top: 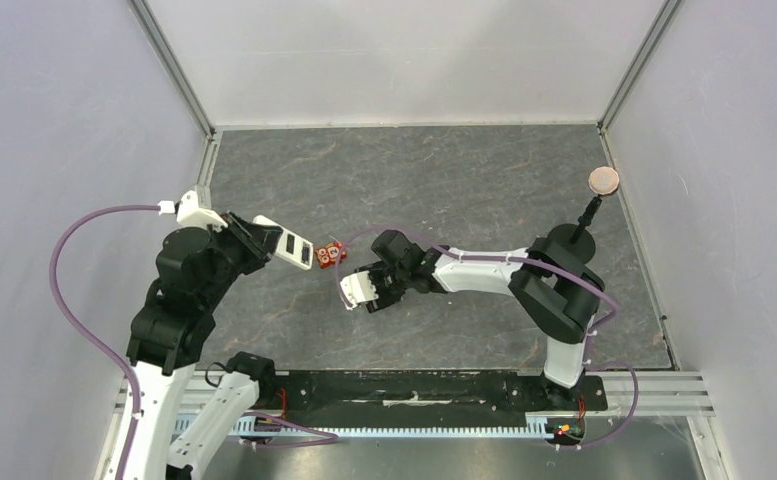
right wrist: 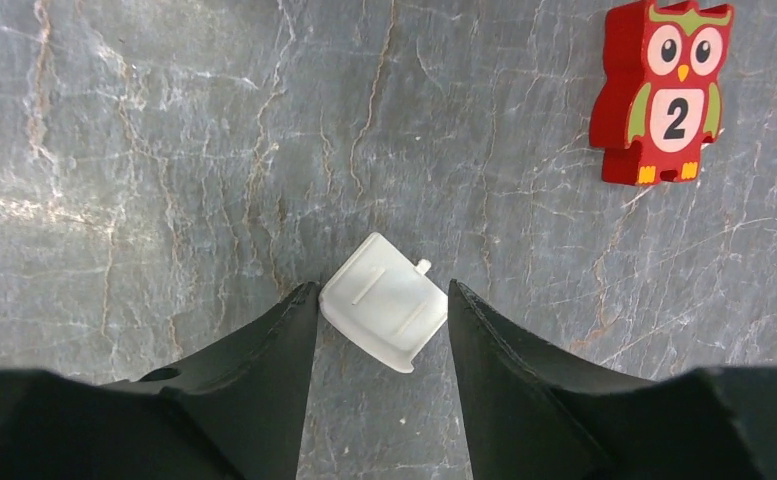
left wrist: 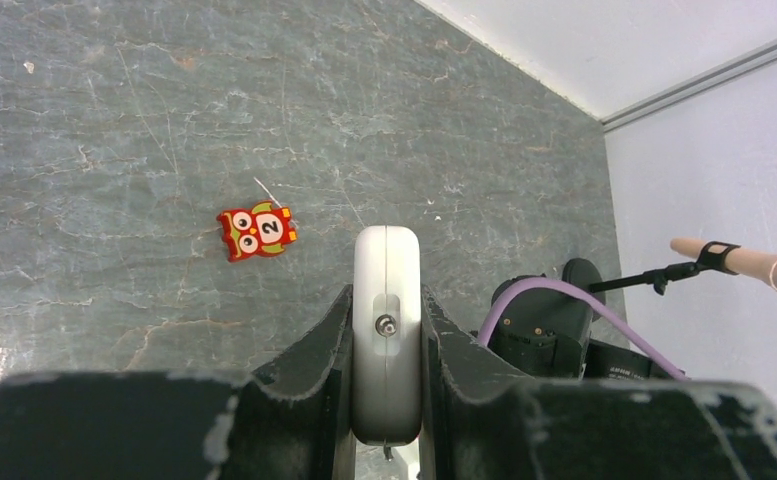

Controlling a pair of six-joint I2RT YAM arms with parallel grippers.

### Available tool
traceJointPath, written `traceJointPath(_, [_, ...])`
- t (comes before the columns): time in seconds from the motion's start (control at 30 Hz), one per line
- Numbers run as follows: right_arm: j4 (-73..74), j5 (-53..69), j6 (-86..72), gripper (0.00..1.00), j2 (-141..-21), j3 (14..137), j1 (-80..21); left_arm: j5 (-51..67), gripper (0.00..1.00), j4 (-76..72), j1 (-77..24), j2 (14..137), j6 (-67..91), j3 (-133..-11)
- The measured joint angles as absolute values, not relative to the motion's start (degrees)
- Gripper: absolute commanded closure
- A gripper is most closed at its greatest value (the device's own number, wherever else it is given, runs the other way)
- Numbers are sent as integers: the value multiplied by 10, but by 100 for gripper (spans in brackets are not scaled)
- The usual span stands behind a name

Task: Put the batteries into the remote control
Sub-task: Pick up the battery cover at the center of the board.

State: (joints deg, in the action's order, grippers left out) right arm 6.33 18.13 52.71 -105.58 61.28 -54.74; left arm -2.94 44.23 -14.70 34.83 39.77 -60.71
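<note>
So, my left fingers (left wrist: 386,298) are clamped on the slim white rectangular remote control (left wrist: 386,262), holding it up off the grey marbled stone counter (top: 414,170). Its long axis runs straight out from my wrist. From overhead, the free end points across toward my right arm, right at the little red wooden owl block (right wrist: 669,95), which sits just beside the tip. In the left wrist view I only get a narrow white surface with a small slot and a metal bit in it. The only readable writing is the "2" on the owl's belly. My right fingers (right wrist: 382,290) are closing on the small square translucent white cover piece (right wrist: 384,308), one on each side; can't tell if it's lifted off the counter. The owl is near them too. A black stand with a round pinkish disc (top: 604,180) is well apart, by the far right corner.
</note>
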Motion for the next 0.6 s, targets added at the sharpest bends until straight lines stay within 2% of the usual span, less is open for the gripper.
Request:
traceJointPath(0.3, [145, 185, 563, 56, -1071, 651, -532, -30, 98, 442, -147, 376, 377, -616])
traceJointPath(0.6, [183, 192, 579, 75, -1088, 679, -531, -29, 98, 440, -147, 408, 368, -619])
